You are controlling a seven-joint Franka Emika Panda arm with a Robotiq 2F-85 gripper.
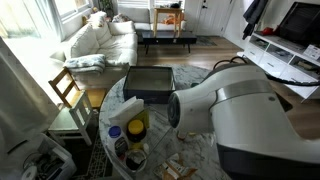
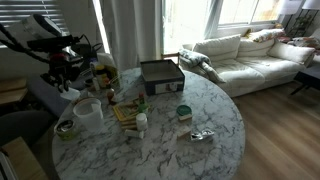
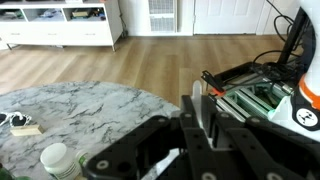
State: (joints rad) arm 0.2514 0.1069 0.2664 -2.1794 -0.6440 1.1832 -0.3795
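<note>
My gripper fills the lower wrist view, its black fingers close together on a thin white object whose tip sticks up between them. What the object is I cannot tell. The gripper hangs over the edge of the round marble table. In an exterior view the gripper is at the table's left edge, near a white cup and a yellow bottle. In an exterior view my arm's body hides the gripper.
A black box stands at the table's far side. A small white bottle, a green-lidded jar, crumpled foil and a snack board lie about. A sofa, a wooden chair and equipment surround the table.
</note>
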